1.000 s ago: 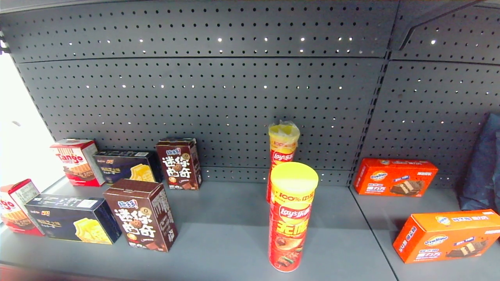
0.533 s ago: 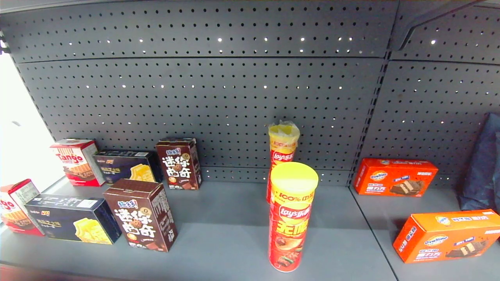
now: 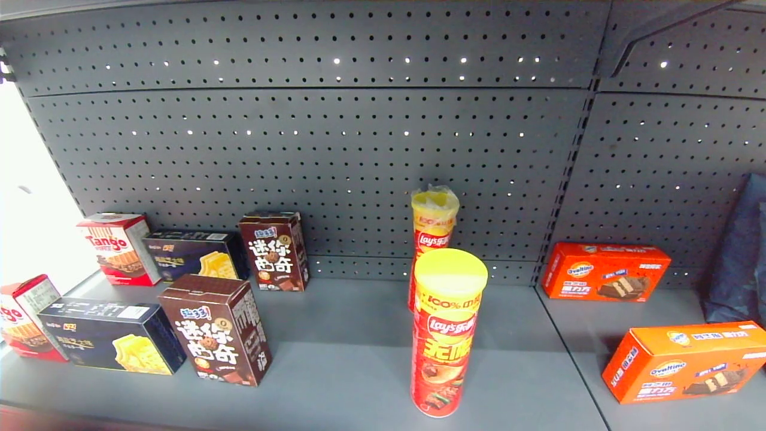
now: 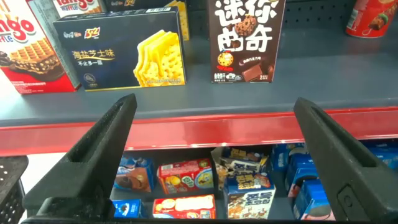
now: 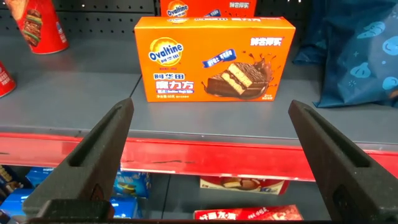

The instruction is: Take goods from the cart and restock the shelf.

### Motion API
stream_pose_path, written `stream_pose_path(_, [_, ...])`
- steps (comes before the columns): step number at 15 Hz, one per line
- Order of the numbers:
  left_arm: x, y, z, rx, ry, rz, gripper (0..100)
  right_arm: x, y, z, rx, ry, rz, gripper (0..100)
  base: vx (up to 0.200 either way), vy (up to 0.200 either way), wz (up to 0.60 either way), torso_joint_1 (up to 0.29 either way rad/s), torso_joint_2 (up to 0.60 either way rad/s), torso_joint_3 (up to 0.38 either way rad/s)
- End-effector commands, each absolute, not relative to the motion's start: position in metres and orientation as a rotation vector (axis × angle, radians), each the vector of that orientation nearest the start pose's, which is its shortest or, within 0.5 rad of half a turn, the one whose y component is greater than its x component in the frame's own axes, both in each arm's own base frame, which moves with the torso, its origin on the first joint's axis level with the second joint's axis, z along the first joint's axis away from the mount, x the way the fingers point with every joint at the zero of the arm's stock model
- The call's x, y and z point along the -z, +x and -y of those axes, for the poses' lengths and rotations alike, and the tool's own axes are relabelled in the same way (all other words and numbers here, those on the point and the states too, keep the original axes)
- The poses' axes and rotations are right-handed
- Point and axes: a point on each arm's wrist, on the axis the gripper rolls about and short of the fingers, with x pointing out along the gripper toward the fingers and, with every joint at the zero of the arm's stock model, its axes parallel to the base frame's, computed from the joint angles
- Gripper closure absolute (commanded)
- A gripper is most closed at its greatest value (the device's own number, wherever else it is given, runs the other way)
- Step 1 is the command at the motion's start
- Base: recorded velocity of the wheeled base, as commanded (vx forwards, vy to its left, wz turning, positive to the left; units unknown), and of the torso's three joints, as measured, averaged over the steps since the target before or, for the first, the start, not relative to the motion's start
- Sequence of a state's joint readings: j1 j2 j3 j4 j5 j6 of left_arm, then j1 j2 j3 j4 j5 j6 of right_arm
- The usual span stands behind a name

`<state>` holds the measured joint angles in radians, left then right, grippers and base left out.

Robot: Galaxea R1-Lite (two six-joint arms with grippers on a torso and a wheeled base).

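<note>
Closest to the robot, the left gripper (image 4: 214,102) hangs with its fingers spread wide and nothing between them, just before the red front lip (image 4: 205,130) of the shelf (image 3: 347,371). The right gripper (image 5: 211,104) hangs the same way farther along that lip, wide and empty.

Past the lip stands the front row: a red wafer box (image 3: 24,317), a dark blue cracker box (image 3: 111,335) touching it, a brown cookie box (image 3: 218,329) just beside that, a tall chip can (image 3: 446,335) upright and well apart, and an orange cake box (image 3: 682,362) beyond the divider. Behind each sits its twin: rear wafer box (image 3: 116,248), rear cracker box (image 3: 194,254), rear cookie box (image 3: 274,251), rear chip can (image 3: 432,233) and rear cake box (image 3: 604,272), with a blue bag (image 3: 736,269) at the far side. The pegboard back (image 3: 335,161) closes it off.

Over the last second nothing here has shifted; every box and can sits exactly where it did. With both grippers bare, I judge that no item is in hand and the next one must come from the cart. The wide gap between the cookie boxes and the chip cans looks like the likeliest room for it.
</note>
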<state>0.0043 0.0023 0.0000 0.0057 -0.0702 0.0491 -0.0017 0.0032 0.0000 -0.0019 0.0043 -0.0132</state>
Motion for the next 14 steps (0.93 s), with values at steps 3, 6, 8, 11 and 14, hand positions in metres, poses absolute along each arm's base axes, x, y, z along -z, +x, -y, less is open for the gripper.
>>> stream_pose_path(3, [-0.0749, -0.0229, 0.0017, 0.066, 0.049, -0.005, 0, -0.0757, -0.0226, -0.0001, -0.005, -0.014, -0.002, 0, 0.0, 0.0, 0.0, 0.0, 0.0, 0.0])
stream_pose_path(6, [-0.0749, -0.0229, 0.0017, 0.068, 0.055, -0.004, 0, -0.0757, -0.0227, -0.0001, -0.003, -0.014, 0.0, 0, 0.0, 0.0, 0.0, 0.0, 0.0, 0.0])
stream_pose_path(8, [-0.075, -0.0229, 0.0017, 0.068, 0.049, -0.003, 0, -0.0757, -0.0227, -0.0001, -0.003, -0.014, 0.0, 0, 0.0, 0.0, 0.0, 0.0, 0.0, 0.0])
stream_pose_path(11, [-0.0749, -0.0229, 0.0017, 0.068, 0.05, -0.004, 0, -0.0757, -0.0226, -0.0001, -0.005, -0.014, -0.002, 0, 0.0, 0.0, 0.0, 0.0, 0.0, 0.0])
stream_pose_path(14, [-0.0749, -0.0228, 0.0017, 0.065, 0.043, -0.005, 0, -0.0758, -0.0227, -0.0001, -0.003, -0.014, 0.002, 0, -0.067, 0.0, 0.0, -0.001, 0.0, 0.001])
